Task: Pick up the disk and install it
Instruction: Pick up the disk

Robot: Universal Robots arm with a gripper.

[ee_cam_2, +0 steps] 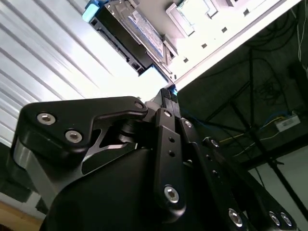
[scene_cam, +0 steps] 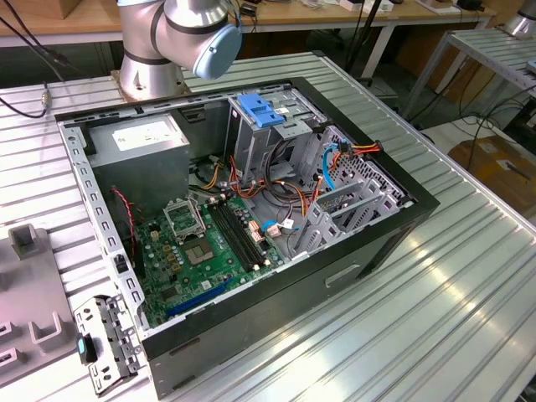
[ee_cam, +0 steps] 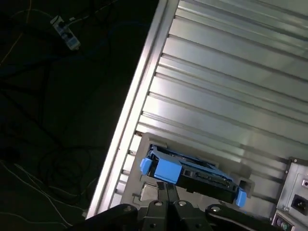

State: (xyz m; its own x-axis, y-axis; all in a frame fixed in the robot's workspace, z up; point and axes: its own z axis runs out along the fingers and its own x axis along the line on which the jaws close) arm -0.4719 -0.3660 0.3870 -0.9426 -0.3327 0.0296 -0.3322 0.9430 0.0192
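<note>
Disk not picked up yet

The disk (ee_cam: 192,175) lies flat near the table (ee_cam: 231,72) edge, gripper (ee_cam: 167,186) well above it, fingers (ee_cam: 162,195) pinched together on nothing. Install not started, I'd say: the open case (scene_cam: 368,251) has its drive cage (scene_cam: 243,151) at 12 o'clock in the exterior view.

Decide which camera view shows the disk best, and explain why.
The first wrist view: the disk shows end to end, with the blue rails plain at both ends. The second wrist view catches the disk obliquely, foreshortened. The exterior view looks at the open computer case.
</note>
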